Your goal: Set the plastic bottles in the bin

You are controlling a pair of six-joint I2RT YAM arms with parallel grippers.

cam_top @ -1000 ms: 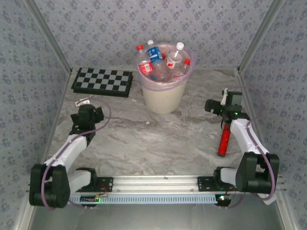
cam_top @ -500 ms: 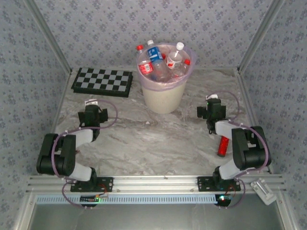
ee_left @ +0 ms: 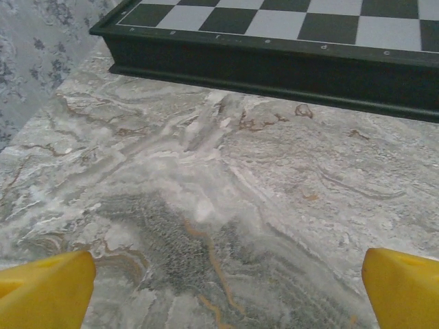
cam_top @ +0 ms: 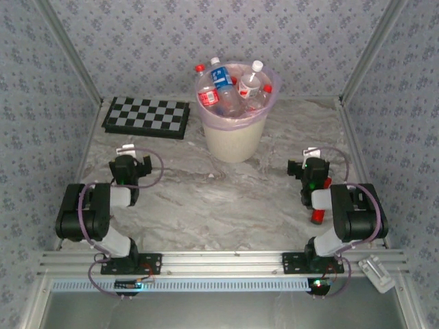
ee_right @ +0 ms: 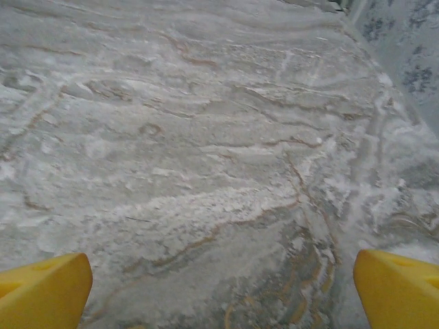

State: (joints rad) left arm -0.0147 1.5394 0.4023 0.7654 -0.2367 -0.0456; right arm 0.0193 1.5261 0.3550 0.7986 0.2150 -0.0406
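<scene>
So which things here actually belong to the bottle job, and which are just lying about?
Belongs to the job:
- plastic bottles, heaped together in the bin
- bin, standing at the back centre

Just lying about:
- checkerboard, at the back left
- red tube, at the right side

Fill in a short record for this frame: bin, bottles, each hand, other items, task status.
bin: upright, pink liner, back centre of the table
plastic bottles: heaped inside the bin, tops above its rim
left hand: open, empty, low over the marble, facing the checkerboard
right hand: open, empty, over bare marble
other items: red tube on the table beside the right arm
task status: appears complete, every visible bottle is in the bin
</scene>
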